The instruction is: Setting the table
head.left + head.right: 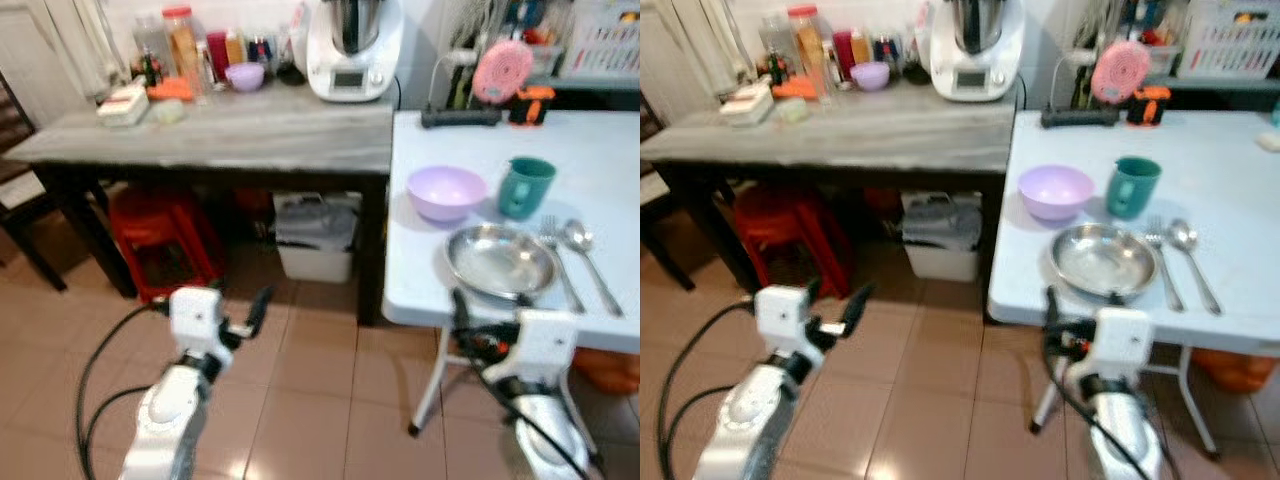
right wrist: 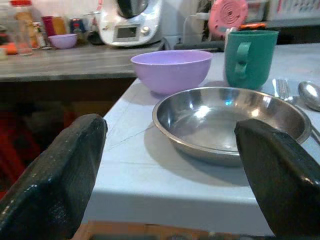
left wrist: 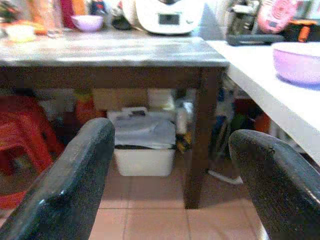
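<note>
On the white table [image 1: 600, 150] at the right stand a purple bowl [image 1: 446, 190] and a teal mug [image 1: 525, 186]. In front of them lies a steel plate [image 1: 500, 262], with a fork [image 1: 560, 265] and a spoon [image 1: 588, 250] to its right. My right gripper [image 2: 170, 150] is open and empty, level with the table's front edge and facing the steel plate [image 2: 230, 120]. My left gripper [image 3: 170, 150] is also open and empty, high over the tiled floor at the left and pointing toward the dark table leg.
A grey-topped dark table [image 1: 220, 135] stands at the left, carrying jars, a small purple bowl [image 1: 245, 76] and a white appliance [image 1: 352, 50]. Under it are a red stool [image 1: 160, 240] and a white bin [image 1: 315, 240]. A pink fan [image 1: 503, 70] stands at the white table's back.
</note>
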You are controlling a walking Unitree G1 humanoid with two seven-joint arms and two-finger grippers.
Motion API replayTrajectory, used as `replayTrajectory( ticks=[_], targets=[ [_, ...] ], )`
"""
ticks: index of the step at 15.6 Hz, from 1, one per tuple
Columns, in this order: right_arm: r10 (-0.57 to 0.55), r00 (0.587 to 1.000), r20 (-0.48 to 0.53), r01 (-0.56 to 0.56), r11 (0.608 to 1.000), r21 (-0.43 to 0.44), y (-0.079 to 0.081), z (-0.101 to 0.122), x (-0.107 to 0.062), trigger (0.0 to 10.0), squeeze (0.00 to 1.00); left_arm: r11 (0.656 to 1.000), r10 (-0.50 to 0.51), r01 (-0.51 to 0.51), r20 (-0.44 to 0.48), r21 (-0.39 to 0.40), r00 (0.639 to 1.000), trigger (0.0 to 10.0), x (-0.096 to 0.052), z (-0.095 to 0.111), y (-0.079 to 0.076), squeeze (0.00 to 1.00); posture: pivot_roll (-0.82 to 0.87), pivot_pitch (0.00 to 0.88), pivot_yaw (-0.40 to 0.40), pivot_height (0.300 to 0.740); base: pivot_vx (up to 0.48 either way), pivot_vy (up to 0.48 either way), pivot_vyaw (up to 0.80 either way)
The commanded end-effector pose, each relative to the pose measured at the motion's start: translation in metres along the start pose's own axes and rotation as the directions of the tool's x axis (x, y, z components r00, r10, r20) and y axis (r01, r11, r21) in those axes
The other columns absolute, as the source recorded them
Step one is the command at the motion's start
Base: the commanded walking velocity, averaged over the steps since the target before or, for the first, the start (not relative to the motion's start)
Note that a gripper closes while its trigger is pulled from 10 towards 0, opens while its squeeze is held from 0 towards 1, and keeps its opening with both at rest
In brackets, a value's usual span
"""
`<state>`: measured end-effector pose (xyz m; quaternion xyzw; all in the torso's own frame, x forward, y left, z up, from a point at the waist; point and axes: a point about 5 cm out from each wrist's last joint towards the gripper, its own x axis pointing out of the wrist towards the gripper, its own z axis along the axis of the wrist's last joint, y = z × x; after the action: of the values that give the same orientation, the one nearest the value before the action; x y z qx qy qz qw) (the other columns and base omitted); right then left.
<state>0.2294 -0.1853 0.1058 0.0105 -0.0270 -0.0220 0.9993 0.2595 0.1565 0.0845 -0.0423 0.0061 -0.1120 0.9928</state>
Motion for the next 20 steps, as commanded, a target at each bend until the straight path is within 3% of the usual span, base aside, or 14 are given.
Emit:
replayTrajectory(
  ticks=[1,11,20],
  targets=[
    [-0.005,1.0,0.007,0.005,1.0,-0.011,-0.0028,0.0028,0.0015,10.0,0.0,1.0,-0.011,0.011,0.003,0.011,1.0,10.0,0.0019,0.0018,-0.0014,0.0,-0.03,0.0,0.1,0.74,0.0,-0.36,0.0],
    [0.033,0.999,0.018,-0.032,0.999,-0.042,0.0019,0.0035,0.0028,10.0,0.0,1.0,-0.02,0.02,-0.01,0.015,1.0,10.0,-0.0003,-0.0022,-0.0016,0.0,-0.03,0.0,0.096,0.74,0.0,-0.362,0.0],
    [0.027,0.999,0.038,-0.024,0.998,-0.063,0.0013,0.0065,-0.0006,10.0,0.0,0.993,-0.103,0.104,0.025,-0.051,0.994,10.0,-0.0021,0.0028,-0.0084,0.0,-0.04,0.0,0.106,0.74,0.0,0.0,0.0]
  ],
)
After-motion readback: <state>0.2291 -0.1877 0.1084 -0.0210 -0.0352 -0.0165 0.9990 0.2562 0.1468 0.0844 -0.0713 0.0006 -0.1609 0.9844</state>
